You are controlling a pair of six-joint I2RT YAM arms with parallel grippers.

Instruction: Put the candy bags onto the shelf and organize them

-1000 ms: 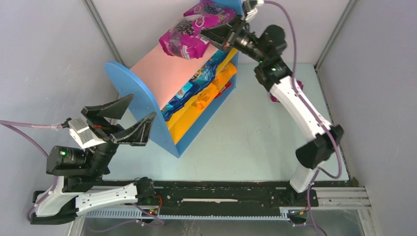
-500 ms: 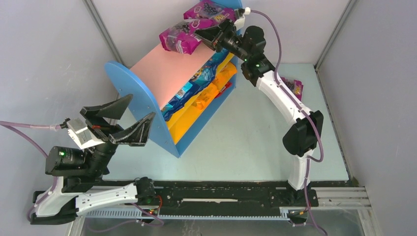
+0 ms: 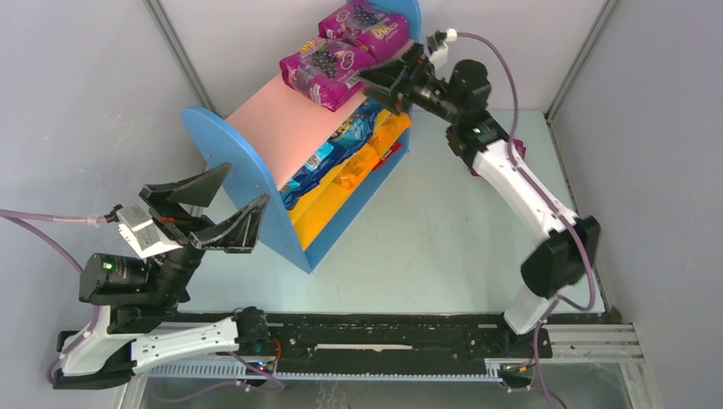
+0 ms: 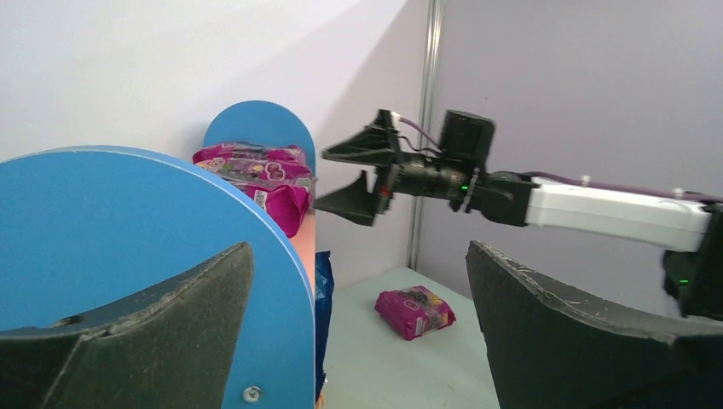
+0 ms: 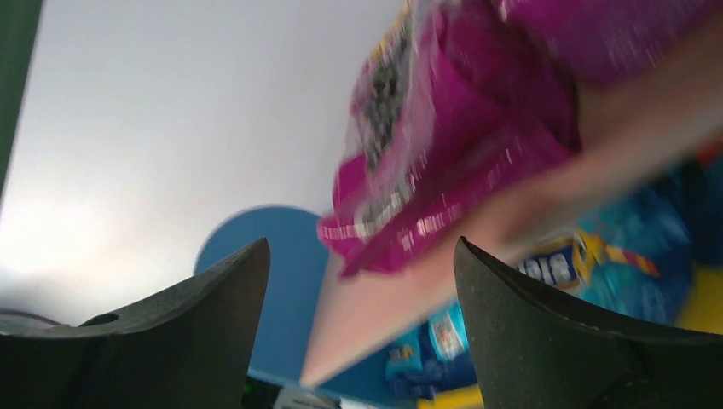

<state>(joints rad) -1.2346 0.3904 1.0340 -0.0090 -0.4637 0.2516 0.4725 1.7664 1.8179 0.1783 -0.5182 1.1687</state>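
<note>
The shelf [image 3: 223,146] has blue side panels and a pink top board [image 3: 274,128]. Two purple candy bags lie on that board, one [image 3: 326,64] nearer the middle and one [image 3: 368,23] at the far end. Blue bags [image 3: 349,136] fill the middle tier and orange bags [image 3: 362,164] the one below. My right gripper [image 3: 376,86] is open and empty, just right of the nearer purple bag and apart from it. In the right wrist view that bag [image 5: 443,153] is blurred above the open jaws [image 5: 362,332]. My left gripper [image 4: 358,341] hangs open by the near blue panel [image 4: 128,230].
Another purple bag [image 4: 415,312] lies on the table right of the shelf, mostly hidden behind the right arm in the top view. Grey walls close in on three sides. The right arm [image 4: 614,209] reaches across above that bag.
The right gripper has opened and let go of the purple bag, which now rests on the pink top board. The gripper has come down a little. The left arm is still.
</note>
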